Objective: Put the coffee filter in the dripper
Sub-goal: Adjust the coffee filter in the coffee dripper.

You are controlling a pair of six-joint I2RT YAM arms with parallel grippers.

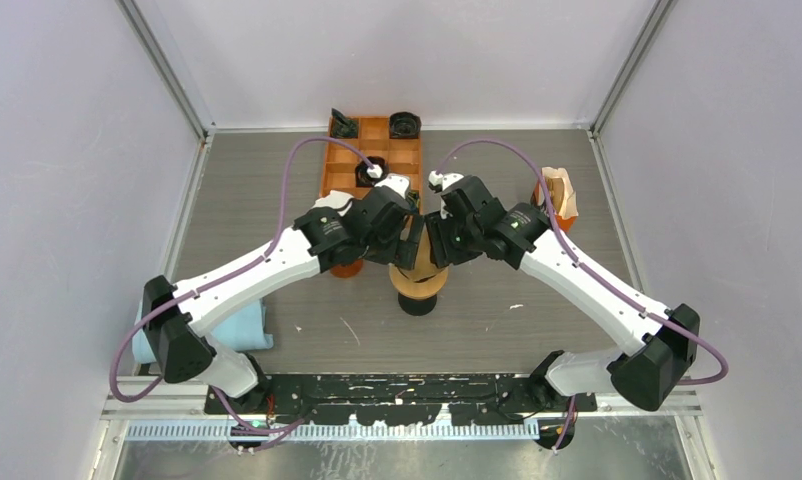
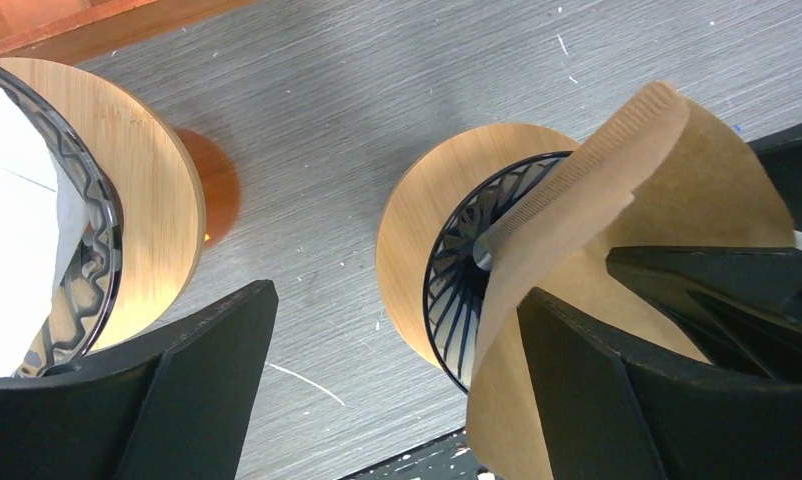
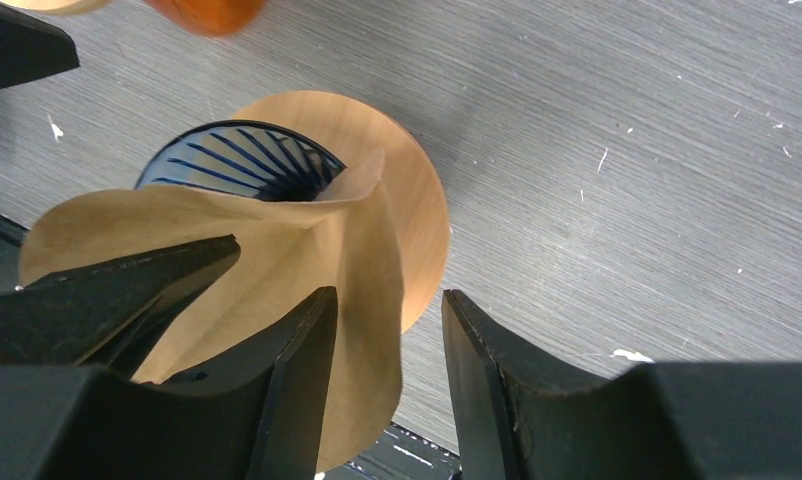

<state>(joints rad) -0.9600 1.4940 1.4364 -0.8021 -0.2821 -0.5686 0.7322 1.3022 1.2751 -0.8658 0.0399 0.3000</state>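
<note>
Tabletop (image 1: 537,320): grey wood grain, scuffed with white flecks.
Room: pale walls (image 1: 67,150) on three sides.
Coffee filter (image 3: 307,250): brown, tilted over dripper (image 3: 227,160) mid-tabletop.
Left pincer (image 2: 397,300): spread wide.
Right pincer (image 3: 389,300): parted, filter edge in its gap.

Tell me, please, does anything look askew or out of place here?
Yes. The coffee filter leans askew over the dripper. Its tip points into the ribbed cone, but its upper part bends outward against the black fingers, so it is not seated.
</note>
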